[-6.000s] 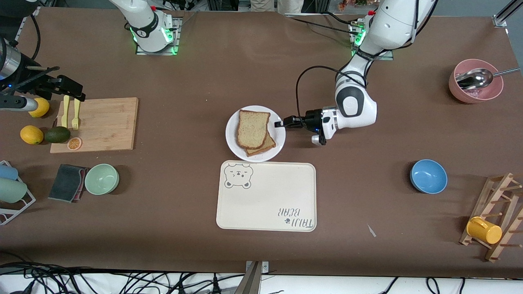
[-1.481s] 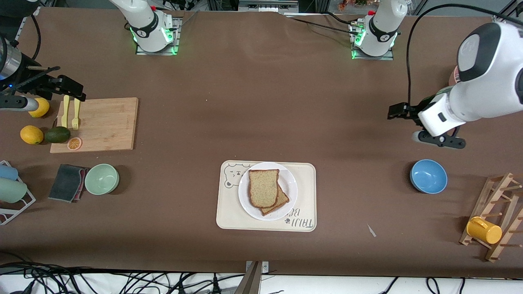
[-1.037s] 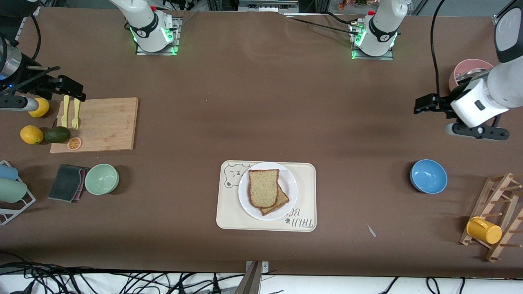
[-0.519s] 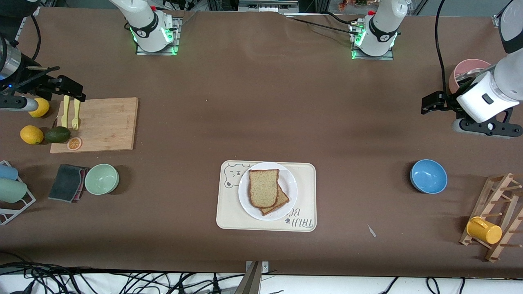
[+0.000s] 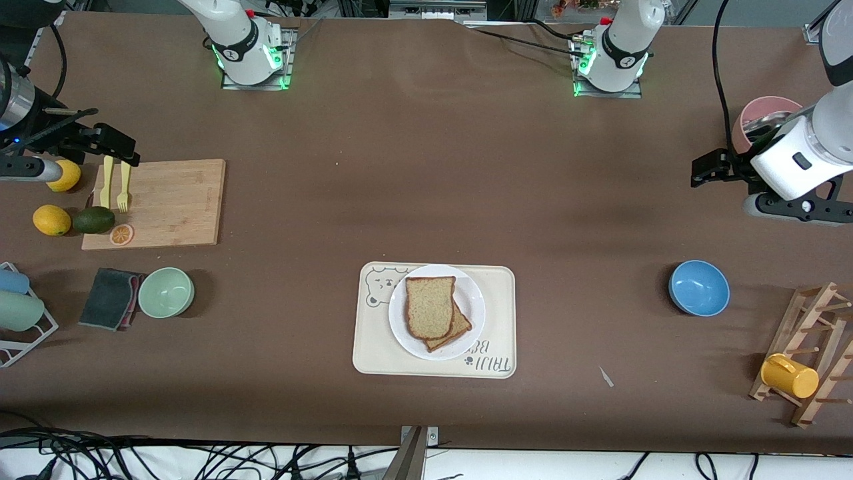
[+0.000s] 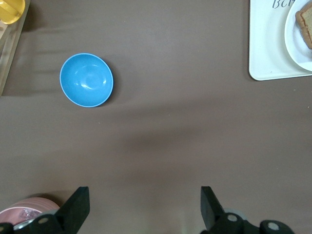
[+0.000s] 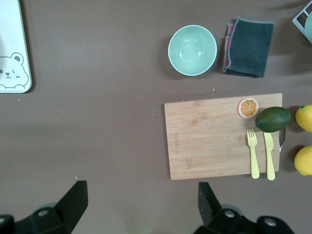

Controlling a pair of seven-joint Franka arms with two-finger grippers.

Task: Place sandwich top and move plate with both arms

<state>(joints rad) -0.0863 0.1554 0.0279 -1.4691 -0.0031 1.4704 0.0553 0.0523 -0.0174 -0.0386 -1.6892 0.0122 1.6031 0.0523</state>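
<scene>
Since a moment ago the left gripper point(image 5: 706, 169) has drawn slightly farther toward its own end of the table; the plate point(image 5: 472, 293) has stayed on the cream tray point(image 5: 500, 320). The sandwich top point(image 5: 430, 307) lies on the plate, hiding all but a corner of a lower slice point(image 5: 461, 325). The left gripper hangs empty, fingers spread, over bare table near the pink bowl point(image 5: 770, 110), whose spoon it partly hides. The right gripper point(image 7: 141, 207) waits, fingers spread, over the table beside the cutting board point(image 7: 222, 136).
</scene>
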